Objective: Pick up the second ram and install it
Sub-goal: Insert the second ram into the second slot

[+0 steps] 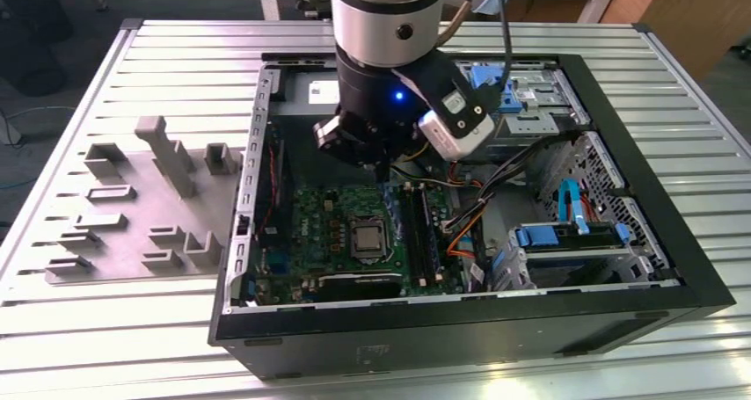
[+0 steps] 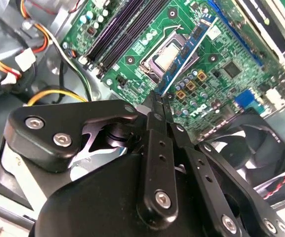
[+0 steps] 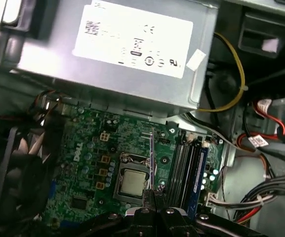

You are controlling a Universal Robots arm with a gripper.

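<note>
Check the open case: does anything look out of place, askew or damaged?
Nothing looks damaged or spilled. The second ram is the one part out of place: the claw is shut on it above the motherboard, by the processor socket, not seated in the black slots.

1. A metal table [image 1: 704, 101] w/ a ribbed, slatted top is seen in the exterior view; the slats are run across from the exterior view's left to its right.
2. A black computer case [image 1: 470, 334] is laid on its side on the slats, open side up, at approx. the middle of the table and toward the exterior view's right.
3. A grey holder plate [image 1: 129, 211] w/ upright blocks is laid flat at the exterior view's left, just beside the case; contact btw. the two can't be told.
</note>
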